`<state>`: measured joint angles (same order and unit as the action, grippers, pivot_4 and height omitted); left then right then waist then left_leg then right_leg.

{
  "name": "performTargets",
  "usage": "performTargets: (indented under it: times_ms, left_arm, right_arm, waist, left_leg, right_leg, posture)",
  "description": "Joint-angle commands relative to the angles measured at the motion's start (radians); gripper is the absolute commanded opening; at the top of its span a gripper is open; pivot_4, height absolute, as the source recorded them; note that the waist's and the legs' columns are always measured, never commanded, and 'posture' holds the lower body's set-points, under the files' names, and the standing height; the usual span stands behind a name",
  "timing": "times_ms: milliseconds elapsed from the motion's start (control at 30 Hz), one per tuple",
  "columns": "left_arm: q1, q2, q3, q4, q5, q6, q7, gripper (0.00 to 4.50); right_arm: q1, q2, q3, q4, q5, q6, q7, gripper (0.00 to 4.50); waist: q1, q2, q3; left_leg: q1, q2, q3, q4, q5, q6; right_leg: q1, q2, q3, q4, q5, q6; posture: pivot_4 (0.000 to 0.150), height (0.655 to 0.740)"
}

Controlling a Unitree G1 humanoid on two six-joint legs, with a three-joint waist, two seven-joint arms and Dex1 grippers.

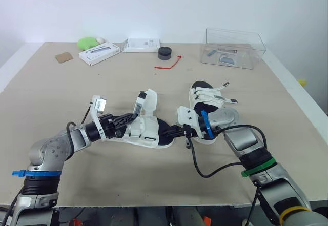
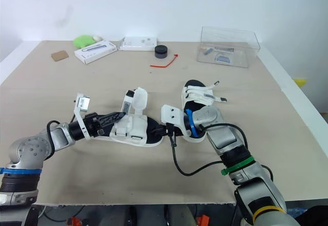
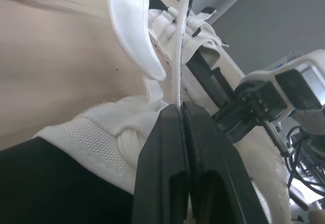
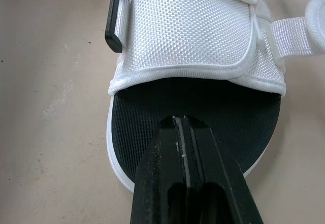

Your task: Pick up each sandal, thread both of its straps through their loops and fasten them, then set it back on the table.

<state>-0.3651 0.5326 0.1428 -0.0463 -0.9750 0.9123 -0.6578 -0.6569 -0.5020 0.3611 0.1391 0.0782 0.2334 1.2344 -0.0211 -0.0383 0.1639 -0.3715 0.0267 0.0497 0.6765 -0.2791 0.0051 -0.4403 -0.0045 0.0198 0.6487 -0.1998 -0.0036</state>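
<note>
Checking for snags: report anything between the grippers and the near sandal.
Nothing visible. The left gripper is shut on a strap of the near sandal; the right gripper sits shut at its toe end, over the black footbed.

No lettering can be read anywhere, and the dark print on the white box [image 1: 99,53] at eleven o'clock on the table [image 1: 51,98] is too small to make out.

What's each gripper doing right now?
Left gripper: closed on thin white sandal strap.
Right gripper: closed, tips over white sandal's black footbed.
</note>
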Motion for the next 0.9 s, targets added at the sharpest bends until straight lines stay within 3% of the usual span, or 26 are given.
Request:
performTargets:
  times_ms: [33, 67, 333, 500, 700, 900]
  left_arm:
    - [-0.004, 0.029, -0.018, -0.015, 0.069, -0.045, -0.055, 1.82]
    - [-0.006, 0.036, -0.022, -0.020, 0.087, -0.060, -0.073, 2.27]
    - [-0.119, 0.120, -0.036, 0.062, 0.243, -0.216, -0.232, 2.27]
    - [-0.233, 0.078, -0.055, 0.127, 0.303, -0.290, -0.255, 2.27]
    - [-0.226, 0.050, -0.169, 0.206, 0.431, -0.385, -0.343, 2.27]
    - [-0.284, 0.035, -0.186, 0.370, 0.510, -0.450, -0.390, 2.27]
  right_arm:
    - [0.008, -0.012, 0.004, -0.025, -0.007, 0.003, 0.002, 0.00]
    - [0.009, -0.012, 0.004, -0.026, -0.008, 0.002, 0.001, 0.00]
    - [0.012, -0.007, 0.005, -0.025, -0.009, -0.001, -0.001, 0.00]
    - [0.012, 0.002, 0.005, -0.026, -0.009, -0.005, -0.008, 0.00]
    - [0.006, 0.022, -0.005, -0.035, 0.001, 0.000, -0.027, 0.00]
    - [-0.006, 0.038, -0.024, -0.050, 0.016, 0.018, -0.050, 0.00]
  waist:
    - [0.000, 0.000, 0.000]
    - [0.000, 0.000, 0.000]
    - [0.000, 0.000, 0.000]
    - [0.000, 0.000, 0.000]
    - [-0.006, 0.000, 0.000]
    - [-0.005, -0.001, 0.000]
  left_leg:
    - [0.000, 0.000, 0.000, 0.000, 0.000, 0.000]
    - [0.000, 0.000, 0.000, 0.000, 0.000, 0.000]
    - [-0.001, 0.000, 0.000, 0.000, 0.000, 0.000]
    - [-0.001, 0.000, 0.001, 0.000, 0.000, 0.000]
    - [-0.001, 0.000, 0.001, 0.000, 0.000, 0.000]
    - [-0.001, 0.002, 0.001, 0.000, 0.000, 0.000]
  right_leg:
    - [0.000, 0.000, 0.000, 0.000, 0.000, 0.000]
    - [0.000, 0.000, 0.000, 0.000, 0.000, 0.000]
    - [0.000, 0.000, 0.000, 0.000, 0.000, 0.000]
    - [0.000, 0.000, 0.000, -0.001, 0.000, 0.000]
    - [-0.001, 0.001, 0.001, -0.001, 0.000, 0.000]
    - [-0.002, 0.005, 0.000, -0.001, 0.001, -0.002]
  posture:
    - [0.150, 0.7400]
    - [0.150, 0.7400]
    - [0.150, 0.7400]
    - [0.150, 0.7400]
    - [0.150, 0.7400]
    - [0.150, 0.7400]
